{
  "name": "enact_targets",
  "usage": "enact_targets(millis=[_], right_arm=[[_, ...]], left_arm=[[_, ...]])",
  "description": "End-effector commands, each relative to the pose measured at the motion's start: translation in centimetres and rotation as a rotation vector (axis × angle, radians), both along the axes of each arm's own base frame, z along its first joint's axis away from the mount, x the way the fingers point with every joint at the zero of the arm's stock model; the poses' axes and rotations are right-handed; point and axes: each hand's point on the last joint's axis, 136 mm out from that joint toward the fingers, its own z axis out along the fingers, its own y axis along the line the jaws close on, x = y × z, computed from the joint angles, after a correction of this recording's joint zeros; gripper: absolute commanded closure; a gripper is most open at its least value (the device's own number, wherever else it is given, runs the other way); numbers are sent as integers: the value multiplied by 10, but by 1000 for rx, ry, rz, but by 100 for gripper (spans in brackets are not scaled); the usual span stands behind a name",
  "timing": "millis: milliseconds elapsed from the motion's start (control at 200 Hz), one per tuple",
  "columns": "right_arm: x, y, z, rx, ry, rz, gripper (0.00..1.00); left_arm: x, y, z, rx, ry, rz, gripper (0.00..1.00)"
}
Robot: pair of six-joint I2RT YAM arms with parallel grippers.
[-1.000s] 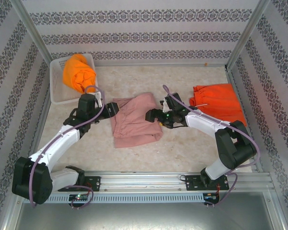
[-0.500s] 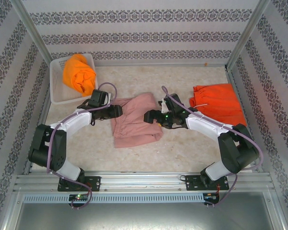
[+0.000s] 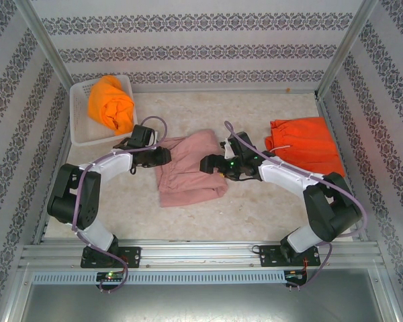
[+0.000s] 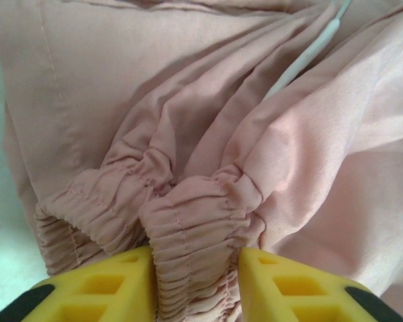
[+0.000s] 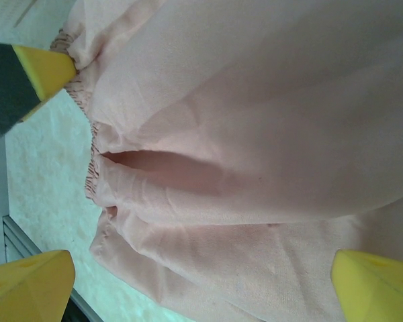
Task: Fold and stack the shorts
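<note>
Left wrist view showed you the left gripper (image 4: 195, 288) with its fingers close together, pinching one bunched fold of waistband on the pink shorts (image 4: 121, 80). A second fold lay just outside the grip, so I judge a lift could have taken one layer and dragged the rest askew. At mid-table the right gripper (image 3: 208, 164) gaped wide over the shorts' right side, holding nothing; a shallow bite there could have skewed your fold. Farther off, red shorts (image 3: 305, 147) lay by the right edge, and orange shorts (image 3: 109, 100) sat in the basket (image 3: 80, 137) at the far left corner.
</note>
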Motion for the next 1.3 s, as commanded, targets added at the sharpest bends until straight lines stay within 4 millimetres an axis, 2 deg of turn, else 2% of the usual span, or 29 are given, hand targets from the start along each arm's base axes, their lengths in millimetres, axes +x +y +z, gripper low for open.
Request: enact_targets(millis=[0,105,220,385,485,575,844,964,1194,1294], right_arm=[[-1,3,-8,-12,1,8,2],[-1,4,-10,-14,6,10,2],[0,5,-10,-11,4,9,2],[1,8,-10,-8,5,10,2],[0,11,-13,-5,13,15,2],[-1,14,-19,-8,26,20,2],[-8,19,-39,-19,83,29,2],[-11,18,-44,-26,97,29,2],[-16,16,-50,-32,115,36,2],[-17,16,-46,-24,111,39,2]], left_arm=[[16,-1,11,-20,-41,4,73],[16,-3,14,-27,-40,-5,88],[14,-2,31,-30,-69,-7,100],[3,8,63,-3,-139,9,100],[-5,15,66,7,-152,23,100],[-11,21,54,14,-132,37,100],[-25,54,-11,5,-29,133,100],[-28,66,-31,-20,-13,180,100],[-29,74,-53,-28,22,200,100],[-26,73,-43,-60,0,198,96]])
